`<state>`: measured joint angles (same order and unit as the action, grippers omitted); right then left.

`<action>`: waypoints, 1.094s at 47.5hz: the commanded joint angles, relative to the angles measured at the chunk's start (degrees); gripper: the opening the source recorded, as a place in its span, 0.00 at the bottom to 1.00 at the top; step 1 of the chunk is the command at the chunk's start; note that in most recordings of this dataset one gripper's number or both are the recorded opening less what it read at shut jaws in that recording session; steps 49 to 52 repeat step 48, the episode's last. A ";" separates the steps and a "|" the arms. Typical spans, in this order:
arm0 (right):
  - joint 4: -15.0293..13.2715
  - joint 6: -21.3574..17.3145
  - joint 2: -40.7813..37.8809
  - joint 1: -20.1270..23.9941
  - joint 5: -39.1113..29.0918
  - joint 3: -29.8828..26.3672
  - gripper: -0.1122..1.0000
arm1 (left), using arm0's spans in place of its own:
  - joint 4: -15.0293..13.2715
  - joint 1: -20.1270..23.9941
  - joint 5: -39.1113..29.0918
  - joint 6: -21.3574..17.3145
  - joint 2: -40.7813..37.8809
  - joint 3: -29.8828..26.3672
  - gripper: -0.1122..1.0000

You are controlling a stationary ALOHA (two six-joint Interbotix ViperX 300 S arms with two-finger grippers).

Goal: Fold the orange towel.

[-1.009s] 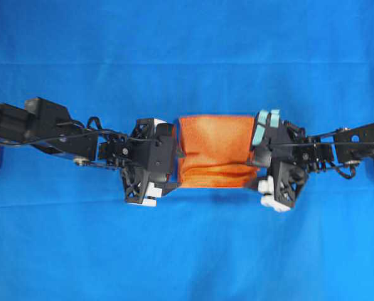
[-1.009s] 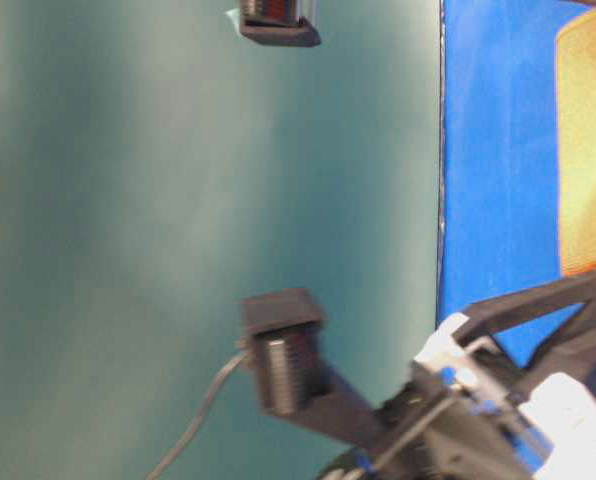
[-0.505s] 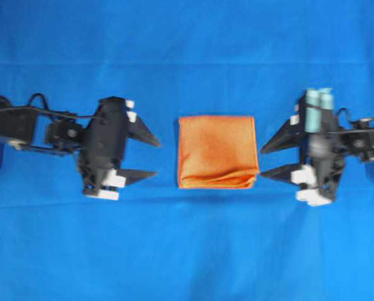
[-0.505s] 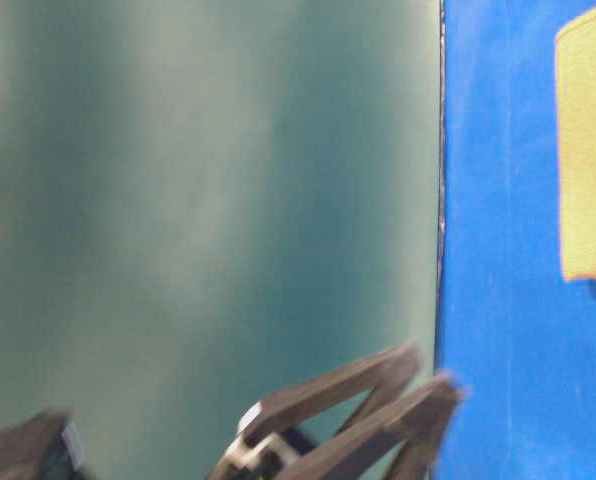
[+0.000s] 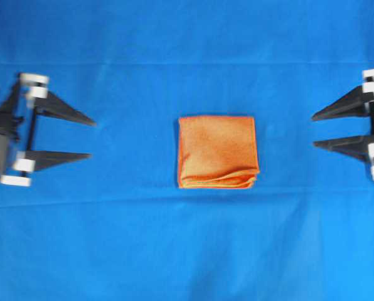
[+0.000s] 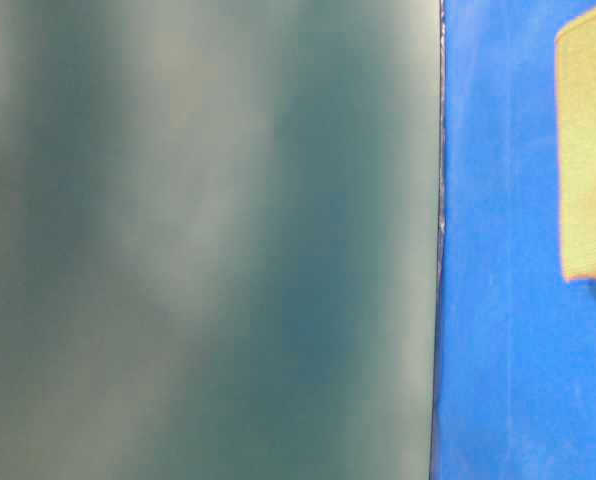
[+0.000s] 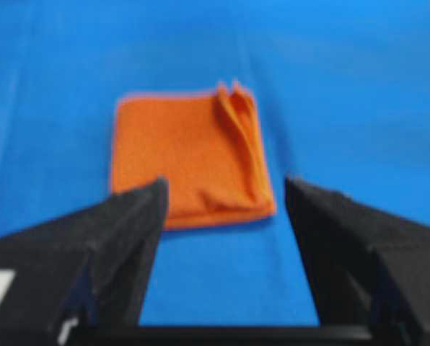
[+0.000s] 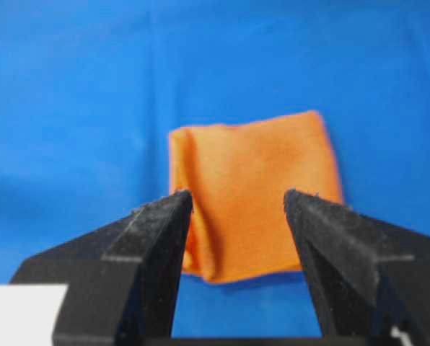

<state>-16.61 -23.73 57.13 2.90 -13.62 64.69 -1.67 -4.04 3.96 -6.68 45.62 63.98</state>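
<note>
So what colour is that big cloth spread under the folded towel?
Bright blue. The big cloth lies under the orange towel, clearest in the overhead view.

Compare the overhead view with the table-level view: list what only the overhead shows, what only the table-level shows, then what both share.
Only the overhead view shows both grippers: the left gripper and the right gripper sit open at opposite edges, well apart from the orange towel, seen whole as a folded square with layered edges along its near side.

Only the table-level view shows a blurred grey-green surface filling most of the frame; no gripper appears there.

Both show the towel, cropped at the table-level frame edge, lying on the blue cloth.
</note>
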 commanded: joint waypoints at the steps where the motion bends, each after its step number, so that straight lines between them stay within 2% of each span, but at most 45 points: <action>1: -1.41 0.00 4.13 -1.58 0.26 1.93 0.63 | 0.00 0.53 0.53 -0.09 5.71 2.55 0.64; 11: -2.55 0.00 11.34 -5.45 1.58 8.44 0.63 | 0.00 2.29 0.44 0.53 16.61 10.37 0.64; 20: -2.46 -0.09 11.95 -6.24 5.27 10.90 0.63 | 0.00 3.16 0.44 0.70 21.18 14.59 0.64; 52: -2.37 -0.53 10.55 -6.33 6.42 11.34 0.63 | 0.00 3.25 0.44 0.70 21.09 14.77 0.63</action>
